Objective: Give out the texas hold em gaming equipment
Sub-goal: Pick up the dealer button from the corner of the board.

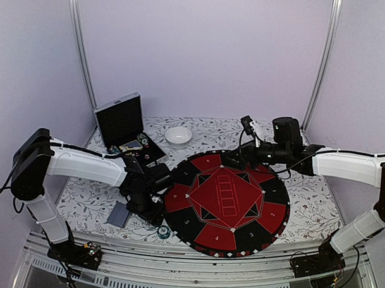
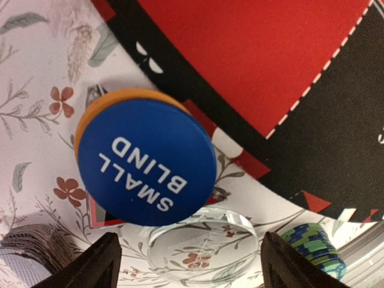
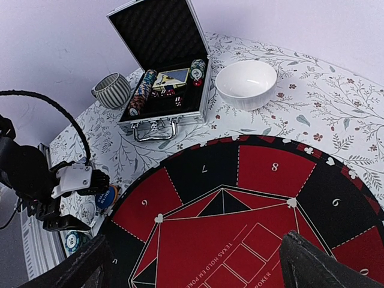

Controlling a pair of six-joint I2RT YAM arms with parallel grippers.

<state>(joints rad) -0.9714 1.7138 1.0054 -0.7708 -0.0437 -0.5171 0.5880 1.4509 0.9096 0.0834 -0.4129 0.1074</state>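
Note:
A blue button disc [image 2: 147, 162] marked SMALL BLIND lies on top of an orange button disc [image 2: 99, 108] on the flowered cloth, just off the mat's rim. Right below them lies a clear round disc [image 2: 201, 249]. My left gripper [image 2: 189, 237] is open, with one finger on each side of the clear disc. A stack of blue-green poker chips [image 2: 315, 246] stands to the right, and grey cards [image 2: 33, 252] lie at lower left. From above, the left gripper [image 1: 154, 203] is low at the mat's left edge. My right gripper [image 3: 201, 264] hangs open and empty above the mat [image 3: 240, 198].
The open silver case [image 3: 162, 66] at the back left holds chips [image 3: 141, 90] and cards. A white bowl [image 3: 246, 84] stands to its right and a striped cup [image 3: 112, 90] to its left. The grey card stack [image 1: 118, 214] and a chip [image 1: 163, 231] lie near the front rail.

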